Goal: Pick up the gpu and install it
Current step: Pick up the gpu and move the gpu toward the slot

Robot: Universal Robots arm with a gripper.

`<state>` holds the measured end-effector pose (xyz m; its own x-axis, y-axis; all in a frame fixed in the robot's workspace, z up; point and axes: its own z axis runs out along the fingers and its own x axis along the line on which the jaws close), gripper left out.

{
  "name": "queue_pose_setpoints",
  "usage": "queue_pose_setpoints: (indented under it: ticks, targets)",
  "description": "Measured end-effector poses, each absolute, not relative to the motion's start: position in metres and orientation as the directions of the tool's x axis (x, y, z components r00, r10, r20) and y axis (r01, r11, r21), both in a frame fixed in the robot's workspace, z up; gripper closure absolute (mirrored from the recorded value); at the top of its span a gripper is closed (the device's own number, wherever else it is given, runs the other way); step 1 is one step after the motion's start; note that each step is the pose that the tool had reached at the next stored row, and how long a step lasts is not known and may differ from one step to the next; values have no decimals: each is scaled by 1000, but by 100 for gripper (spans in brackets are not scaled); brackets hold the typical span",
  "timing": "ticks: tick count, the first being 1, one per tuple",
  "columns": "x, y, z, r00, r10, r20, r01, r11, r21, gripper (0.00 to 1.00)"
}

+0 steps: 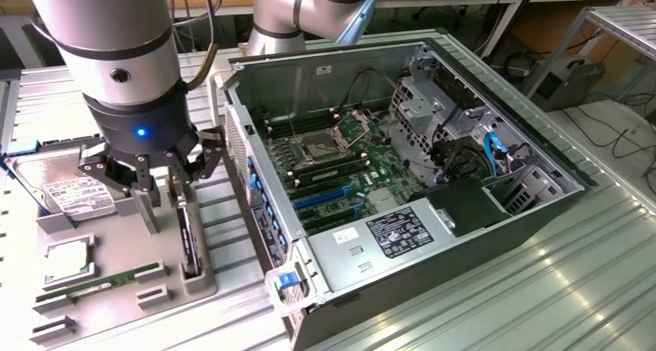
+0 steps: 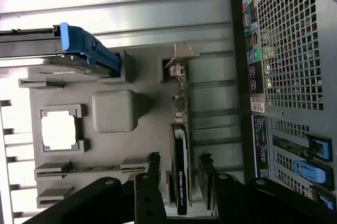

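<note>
The gpu (image 1: 186, 240) is a thin dark card standing on edge in a slot of the grey holder tray (image 1: 118, 309), left of the computer case in the exterior view. My gripper (image 1: 164, 183) hangs just over its upper end. In the wrist view the gpu (image 2: 179, 171) runs between my two black fingertips (image 2: 153, 165), with its silver bracket (image 2: 178, 58) at the far end. My gripper (image 2: 179, 165) is open and straddles the card, with a gap on each side.
The open computer case (image 1: 512, 220) lies on its side with blue expansion slots (image 1: 323, 199) on the motherboard. The tray also holds a hard drive (image 1: 70, 195), a processor (image 1: 70, 259) and a green memory stick (image 1: 103, 282). The case's back panel (image 2: 287, 50) stands close beside the gpu.
</note>
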<state>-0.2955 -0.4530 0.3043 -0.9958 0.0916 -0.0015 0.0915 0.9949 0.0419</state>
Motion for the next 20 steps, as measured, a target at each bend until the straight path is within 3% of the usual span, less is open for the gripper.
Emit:
queue_pose_setpoints:
  ticks: [20]
  targets:
    - [-294, -453, 262, -992, 127, -2, 126, 991, 42, 58]
